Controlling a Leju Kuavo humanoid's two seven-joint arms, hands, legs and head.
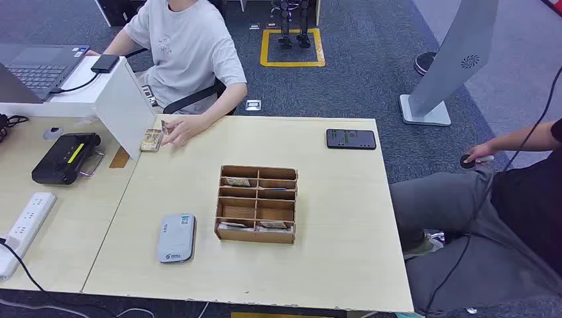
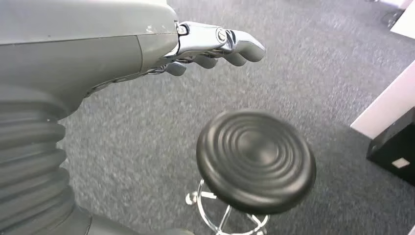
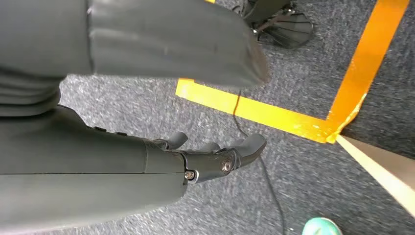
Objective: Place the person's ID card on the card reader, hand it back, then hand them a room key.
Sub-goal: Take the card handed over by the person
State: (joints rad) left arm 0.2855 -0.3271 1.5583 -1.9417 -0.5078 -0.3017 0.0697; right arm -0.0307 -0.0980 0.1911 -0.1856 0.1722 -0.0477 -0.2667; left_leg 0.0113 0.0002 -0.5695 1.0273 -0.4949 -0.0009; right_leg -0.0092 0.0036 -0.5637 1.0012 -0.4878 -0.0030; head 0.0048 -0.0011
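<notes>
Left robot hand (image 2: 215, 46) hanging, fingers loosely extended

Looked like an office set up as a mock reception desk. Grey carpet floor (image 1: 358, 86) with yellow tape square (image 1: 292, 48), light wood tabletop (image 1: 344, 265), laptop (image 1: 36, 66), power strip (image 1: 26, 222), black round stool (image 2: 255, 159). Card reader (image 1: 177, 238) and wooden compartment box (image 1: 257, 204) sat on the tabletop.

The table (image 1: 331, 199) was pale wood, the divided box (image 1: 256, 204) brown, the card reader (image 1: 177, 238) grey, the phone (image 1: 350, 138) black, the carpet (image 1: 358, 86) blue-grey.
</notes>
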